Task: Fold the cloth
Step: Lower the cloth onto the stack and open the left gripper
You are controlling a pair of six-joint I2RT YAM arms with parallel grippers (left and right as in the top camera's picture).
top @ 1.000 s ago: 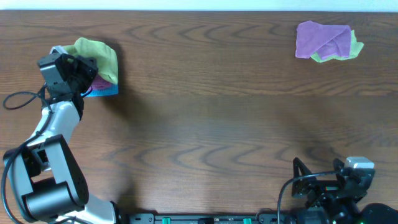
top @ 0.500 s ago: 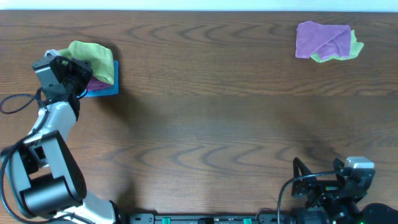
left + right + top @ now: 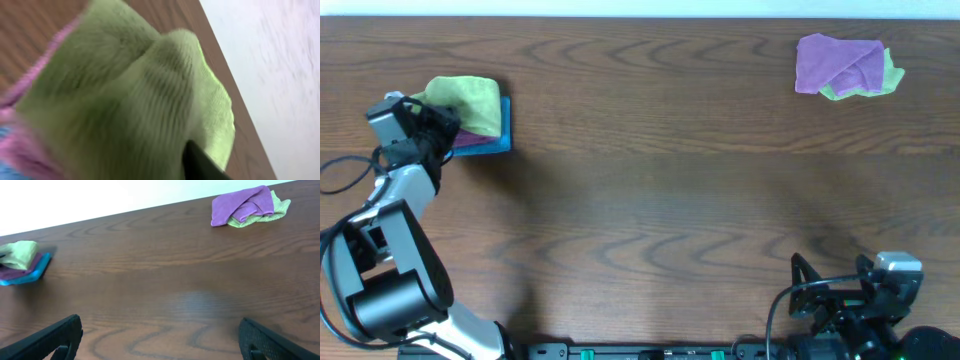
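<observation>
The lime-green cloth (image 3: 470,100) lies folded and bunched on a purple cloth (image 3: 470,138) and a blue cloth (image 3: 496,143) at the table's far left. My left gripper (image 3: 432,118) is at the cloth's left edge. In the left wrist view the cloth (image 3: 125,100) fills the picture and only one dark fingertip (image 3: 202,162) shows against it; the other is hidden, so the jaws' state is unclear. My right gripper (image 3: 160,340) stands wide open over bare table at the near right, holding nothing. From there the cloth (image 3: 19,254) shows far to the left.
A crumpled purple cloth (image 3: 840,62) lies over another green cloth (image 3: 892,74) at the far right corner. The table's far edge (image 3: 640,20) runs just behind both piles, with a white wall beyond. The right arm's base (image 3: 745,351) sits at the near right edge.
The left gripper has drawn back to the left along the stack. The green cloth has sunk lower and flatter onto the purple and blue cloths. The right arm has not moved.
</observation>
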